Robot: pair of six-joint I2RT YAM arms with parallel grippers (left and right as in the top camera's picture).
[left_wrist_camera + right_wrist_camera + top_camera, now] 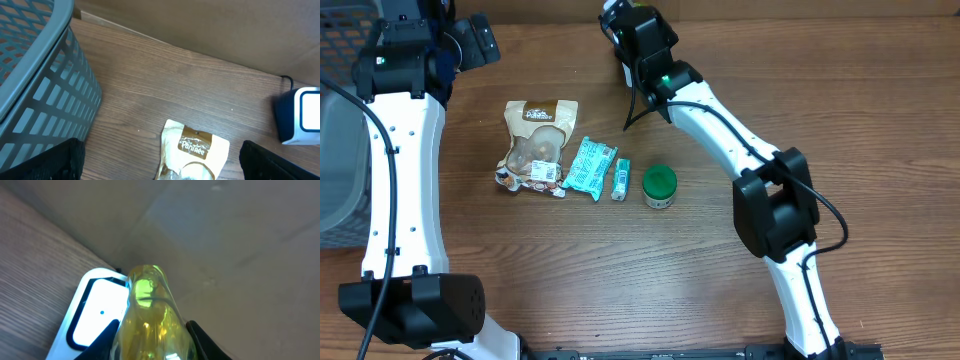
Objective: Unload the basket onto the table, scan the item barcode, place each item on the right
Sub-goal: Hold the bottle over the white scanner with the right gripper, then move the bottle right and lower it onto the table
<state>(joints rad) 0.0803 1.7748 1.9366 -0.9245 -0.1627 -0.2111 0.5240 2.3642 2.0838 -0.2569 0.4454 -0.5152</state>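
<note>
The right gripper (pixel 152 342) is clenched around a translucent yellow plastic bottle (pixel 147 305), holding it just in front of a white, blue-edged scanner box (pixel 92 312) on the wooden table (pixel 30 245). The left gripper (pixel 162 167) hangs spread wide above a brown snack pouch (pixel 192 150), near a grey mesh basket (pixel 40 75).

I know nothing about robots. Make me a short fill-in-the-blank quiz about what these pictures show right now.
1. The right gripper is shut on a translucent ____ bottle.
2. In the left wrist view, a grey mesh ____ stands left of the brown pouch.
3. In the overhead view, the jar right of the packets has a ____ lid.
4. The left gripper holds nothing; its jaws stand ____.

Missing words: yellow; basket; green; open.
</note>
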